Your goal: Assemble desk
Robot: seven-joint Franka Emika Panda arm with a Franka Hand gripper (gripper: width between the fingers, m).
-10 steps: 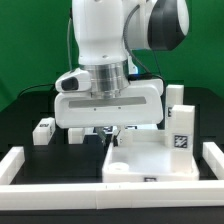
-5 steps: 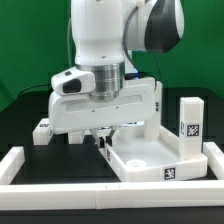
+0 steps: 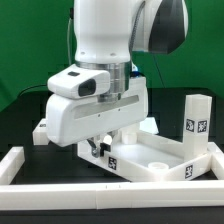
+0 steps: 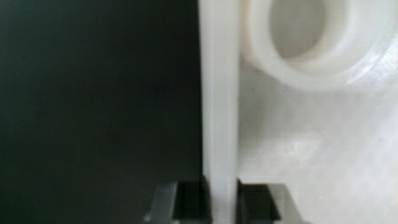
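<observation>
The desk's white rimmed tabletop panel (image 3: 160, 157) lies flat on the black table in front of the arm, turned at an angle. One tagged leg block (image 3: 197, 118) stands upright at its far right corner. My gripper (image 3: 101, 150) is down at the panel's left edge. In the wrist view the gripper (image 4: 217, 206) is shut on the thin upright rim (image 4: 217, 100), one finger on each side. A round socket (image 4: 320, 45) shows inside the panel. Another leg block (image 3: 42, 131) lies loose at the exterior view's left.
White border rails frame the work area: one at the left (image 3: 18, 166), one along the front (image 3: 110, 196), one at the right (image 3: 214, 158). The arm's body hides the table behind the panel.
Still held by its rim, the tabletop has swung round on the table. Its upright leg has moved toward the exterior view's right and the gripped corner toward the left and front.
</observation>
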